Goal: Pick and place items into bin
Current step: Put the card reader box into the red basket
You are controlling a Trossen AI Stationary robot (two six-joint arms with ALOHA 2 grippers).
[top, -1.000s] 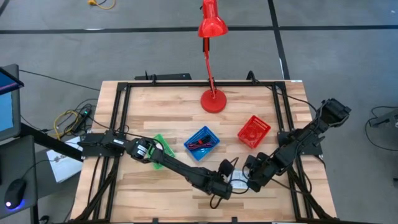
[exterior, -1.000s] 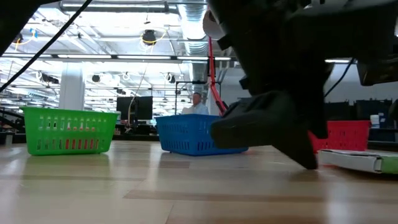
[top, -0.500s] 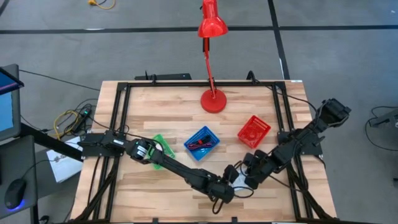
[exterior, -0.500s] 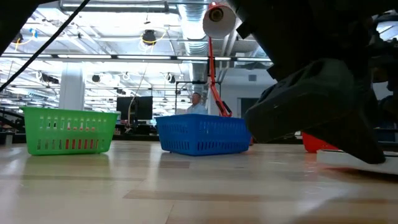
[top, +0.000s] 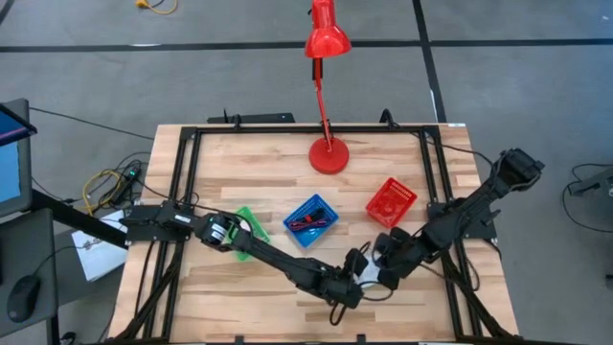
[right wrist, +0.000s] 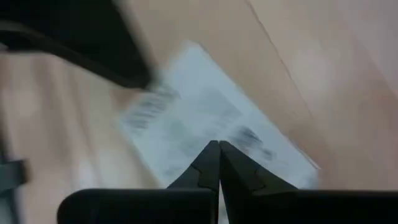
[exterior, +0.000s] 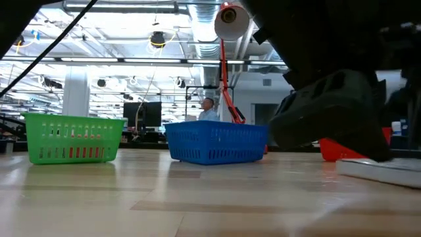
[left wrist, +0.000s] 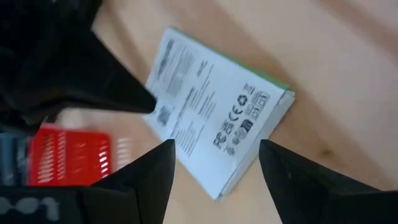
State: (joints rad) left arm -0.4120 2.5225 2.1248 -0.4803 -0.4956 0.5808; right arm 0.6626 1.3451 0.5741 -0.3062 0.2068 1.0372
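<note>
Both grippers crowd the packet at the front edge.
Left gripper (top: 351, 287) and right gripper (top: 381, 276) hem in the packet (left wrist: 211, 118); bare table (top: 239, 172) lies open behind the blue bin (top: 310, 219).

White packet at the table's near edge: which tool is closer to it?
Too close to call. Both meet at the white packet: the left tool hovers open over it, and the right tool, fingertips together, points at it from the other side.

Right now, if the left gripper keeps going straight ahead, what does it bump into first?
Most likely the white printed packet, lying flat on the table just ahead of the open left gripper. Depth is hard to judge.
</note>
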